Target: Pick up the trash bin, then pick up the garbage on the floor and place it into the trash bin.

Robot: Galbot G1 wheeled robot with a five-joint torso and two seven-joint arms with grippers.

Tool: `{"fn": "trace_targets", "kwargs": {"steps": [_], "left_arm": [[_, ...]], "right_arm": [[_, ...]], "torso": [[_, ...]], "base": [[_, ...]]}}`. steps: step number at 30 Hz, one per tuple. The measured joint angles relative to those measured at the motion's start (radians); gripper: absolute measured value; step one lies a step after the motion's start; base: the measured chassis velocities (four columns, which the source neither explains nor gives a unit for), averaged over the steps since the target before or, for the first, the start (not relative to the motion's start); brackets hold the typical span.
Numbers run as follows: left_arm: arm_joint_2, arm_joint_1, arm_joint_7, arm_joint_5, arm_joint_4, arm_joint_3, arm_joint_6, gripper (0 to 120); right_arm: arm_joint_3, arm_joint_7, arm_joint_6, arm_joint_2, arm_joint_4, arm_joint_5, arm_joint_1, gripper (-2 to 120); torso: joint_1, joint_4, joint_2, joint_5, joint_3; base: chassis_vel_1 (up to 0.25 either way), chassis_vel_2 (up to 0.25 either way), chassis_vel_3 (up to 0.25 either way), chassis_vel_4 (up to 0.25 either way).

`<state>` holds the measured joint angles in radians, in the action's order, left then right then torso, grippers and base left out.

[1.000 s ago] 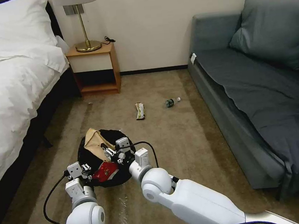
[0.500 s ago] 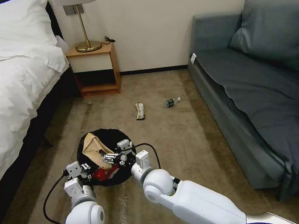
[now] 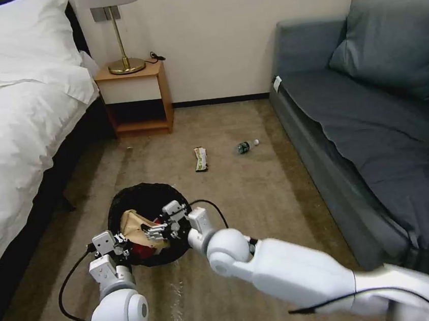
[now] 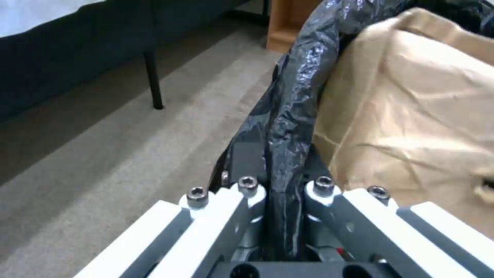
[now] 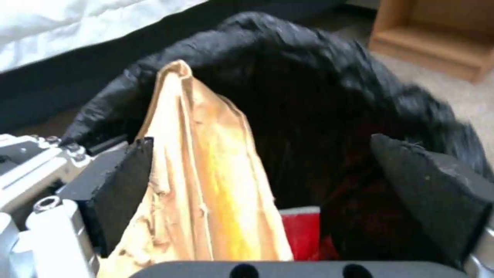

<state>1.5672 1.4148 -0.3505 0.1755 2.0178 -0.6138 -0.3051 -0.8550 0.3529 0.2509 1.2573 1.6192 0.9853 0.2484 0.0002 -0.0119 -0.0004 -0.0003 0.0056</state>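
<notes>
The trash bin, lined with a black bag, is low in front of me. My left gripper is shut on its near rim, with the bag pinched between the fingers. My right gripper hangs open over the bin's mouth. Crumpled brown paper leans against one finger, and the other finger stands far from it. A crushed red packet lies under the paper. On the carpet farther off lie more garbage: a flat snack wrapper and a plastic bottle.
A bed with white linen runs along the left. A wooden nightstand with a brass lamp stands by the back wall. A grey sofa lines the right side. Open carpet lies between bin, wrapper and bottle.
The brown paper has sunk from standing above the rim to lying lower inside the bin. My right gripper has followed it down and leftward, and the right arm's elbow has swung outward.
</notes>
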Motion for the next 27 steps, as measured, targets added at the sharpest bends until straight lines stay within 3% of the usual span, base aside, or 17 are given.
{"fn": "trace_targets", "kwargs": {"steps": [8, 19, 24, 27], "left_arm": [[-0.010, -0.001, 0.001, 0.021, -0.012, -0.027, 0.003, 4], [-0.011, 0.002, -0.001, 0.039, -0.004, -0.016, 0.004, 4], [-0.008, 0.007, -0.004, 0.041, 0.006, -0.001, -0.001, 4], [-0.005, 0.007, -0.005, 0.038, 0.011, 0.010, -0.004, 4]], "right_arm": [[-0.134, -0.015, 0.080, 0.005, 0.022, 0.116, -0.172, 100], [-0.158, -0.116, 0.146, 0.009, -0.037, 0.099, -0.216, 100], [-0.170, -0.193, 0.164, 0.012, -0.068, 0.064, -0.260, 100], [-0.178, -0.305, 0.182, 0.013, -0.101, 0.025, -0.317, 100]], "torso": [[0.000, 0.0001, 0.000, 0.0001, 0.000], [0.000, -0.0001, 0.000, 0.0002, 0.000], [0.000, -0.0001, 0.000, 0.0002, 0.000], [0.000, -0.0001, 0.000, 0.0002, 0.000]], "base": [[0.000, 0.000, 0.000, 0.000], [0.000, 0.000, 0.000, 0.000], [0.000, 0.000, 0.000, 0.000], [0.000, 0.000, 0.000, 0.000]]}}
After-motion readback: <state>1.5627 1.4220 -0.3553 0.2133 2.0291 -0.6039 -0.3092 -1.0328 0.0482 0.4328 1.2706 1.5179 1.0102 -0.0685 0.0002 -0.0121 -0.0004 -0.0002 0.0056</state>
